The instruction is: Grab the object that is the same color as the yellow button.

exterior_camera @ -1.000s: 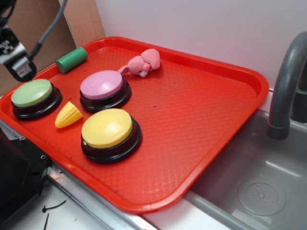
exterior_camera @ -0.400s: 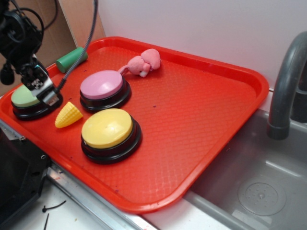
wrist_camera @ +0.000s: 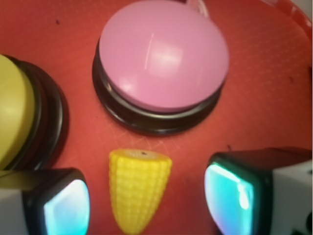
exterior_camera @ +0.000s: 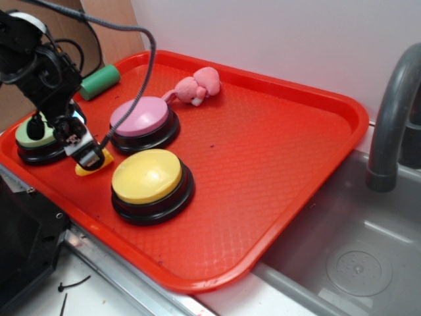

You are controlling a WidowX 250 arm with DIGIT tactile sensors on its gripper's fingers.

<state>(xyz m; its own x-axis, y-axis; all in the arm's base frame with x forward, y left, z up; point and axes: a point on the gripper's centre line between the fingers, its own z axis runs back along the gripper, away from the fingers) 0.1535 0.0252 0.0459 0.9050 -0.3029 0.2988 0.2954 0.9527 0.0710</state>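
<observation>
The object, a small yellow toy corn cob (wrist_camera: 137, 188), lies on the red tray (exterior_camera: 283, 158) between the pads of my gripper (wrist_camera: 146, 200), which is open and straddles it without touching. From the exterior view my gripper (exterior_camera: 87, 158) covers most of the corn (exterior_camera: 84, 170), just left of the yellow button (exterior_camera: 148, 176). The yellow button (wrist_camera: 14, 122) shows at the left edge of the wrist view.
A pink-topped button (exterior_camera: 139, 118) sits behind the corn, a green-topped button (exterior_camera: 34, 137) to its left. A green cylinder (exterior_camera: 99, 81) and a pink plush toy (exterior_camera: 197, 87) lie at the tray's back. A grey sink (exterior_camera: 348, 257) with a faucet (exterior_camera: 395, 118) is to the right.
My gripper has come down and to the right, from above the green button to over the corn cob. Nothing on the tray has moved.
</observation>
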